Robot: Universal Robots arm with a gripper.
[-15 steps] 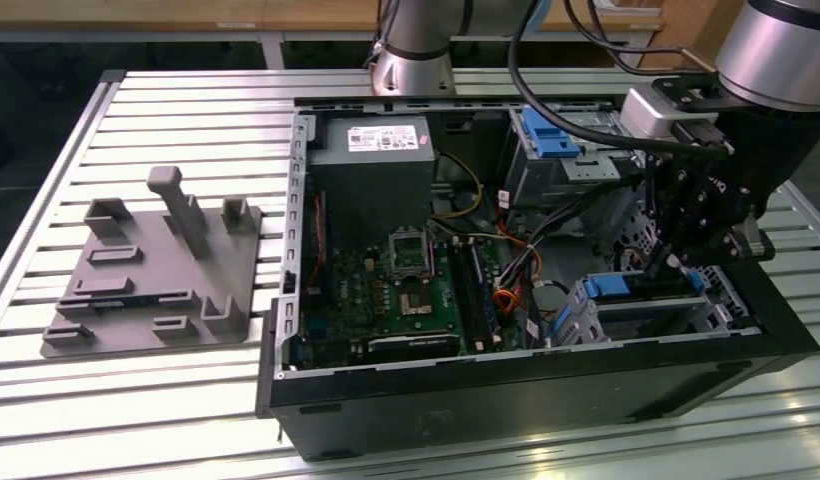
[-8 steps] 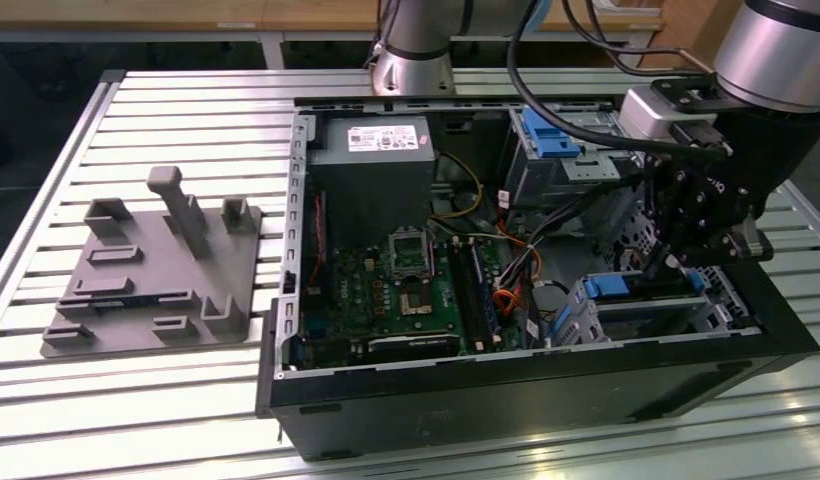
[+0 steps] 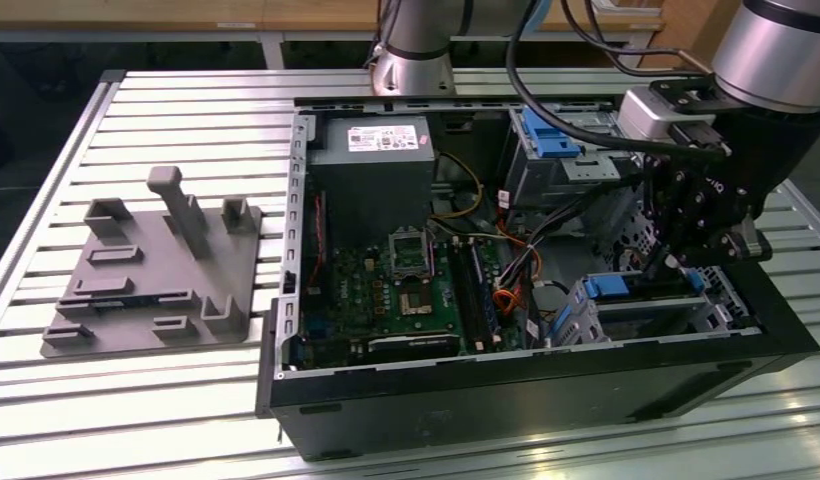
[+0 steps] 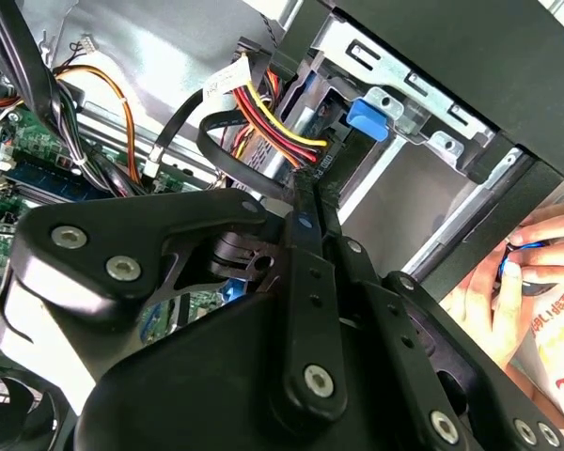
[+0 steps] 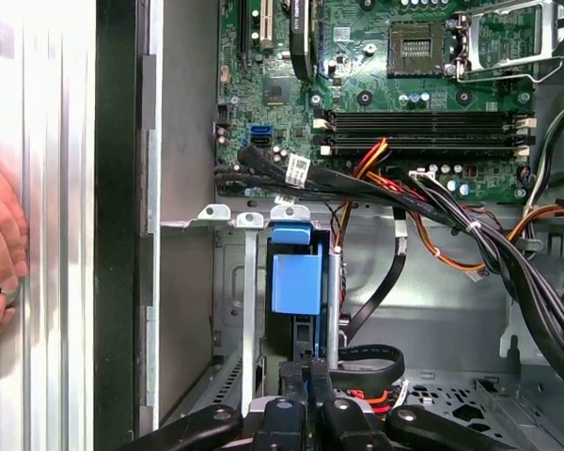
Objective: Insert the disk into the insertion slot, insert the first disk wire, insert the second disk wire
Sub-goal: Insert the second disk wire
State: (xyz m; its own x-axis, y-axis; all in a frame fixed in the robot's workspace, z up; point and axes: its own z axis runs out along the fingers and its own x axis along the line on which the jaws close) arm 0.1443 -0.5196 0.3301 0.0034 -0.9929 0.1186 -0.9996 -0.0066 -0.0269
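Observation:
The disk sits inside the insertion slot [image 3: 710, 312], and its blue carrier [image 3: 634, 288] shows at the cage's open end. In the first wrist view the blue carrier [image 5: 296, 282] lies between the cage's silver rails [image 5: 249, 291]. My gripper [image 3: 664, 262] hangs just over that end of the cage. In both wrist views its black fingers [image 4: 305, 221] are pressed together. The gripper [image 4: 305, 188] is shut on the black plug of a disk wire [image 4: 263, 117] with red, yellow and black strands, right at the disk's end. A black flat wire [image 5: 371, 357] loops beside the gripper [image 5: 305, 365].
The open computer case [image 3: 517, 400] lies on a slatted table. It holds a motherboard [image 3: 397, 290], a power supply [image 3: 370, 140] and a taller bay with a blue latch [image 3: 557, 140]. A grey fixture plate [image 3: 157, 270] lies at the exterior view's left. A person's hand [image 4: 508, 291] rests outside the case wall.

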